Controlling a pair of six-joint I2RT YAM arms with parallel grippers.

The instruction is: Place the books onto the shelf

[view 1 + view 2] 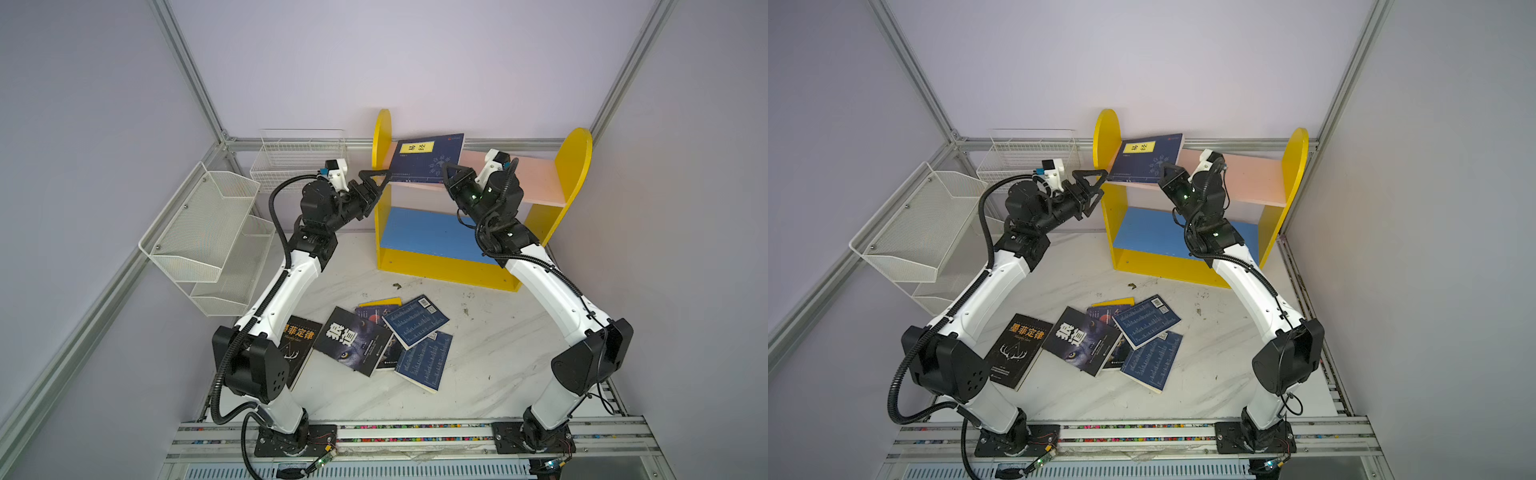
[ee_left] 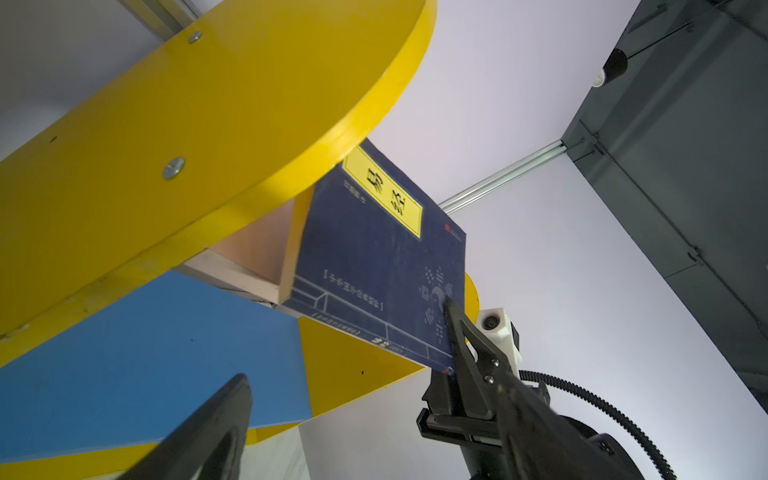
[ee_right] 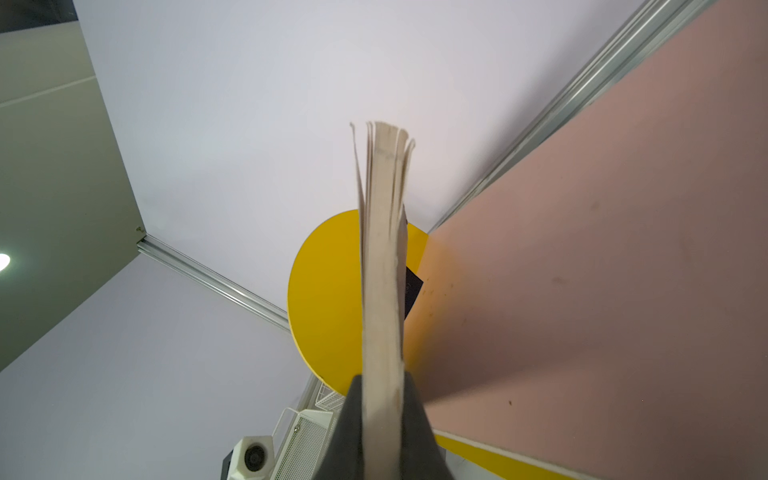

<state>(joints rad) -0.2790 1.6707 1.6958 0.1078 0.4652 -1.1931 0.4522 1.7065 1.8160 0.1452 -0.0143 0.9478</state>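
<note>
A navy book (image 1: 428, 160) (image 1: 1148, 160) with a yellow title label stands tilted over the left end of the pink upper board of the shelf (image 1: 536, 183) (image 1: 1254, 178). My right gripper (image 1: 449, 170) (image 1: 1167, 170) is shut on its lower right edge. In the right wrist view the book's page edge (image 3: 382, 270) rises from between the jaws of the right gripper (image 3: 382, 382). My left gripper (image 1: 380, 187) (image 1: 1096, 187) (image 2: 370, 380) is open and holds nothing, just off the book's lower left corner (image 2: 374, 257), beside the yellow side panel (image 2: 166, 124). Several more books (image 1: 374, 336) (image 1: 1100, 338) lie overlapping on the table.
A white mesh tiered rack (image 1: 208, 237) stands at the left. A white wire basket (image 1: 299, 158) sits behind the left arm against the back wall. A black book with antlers (image 1: 1017, 349) lies partly under the left arm's elbow. The blue lower board (image 1: 424, 232) holds nothing.
</note>
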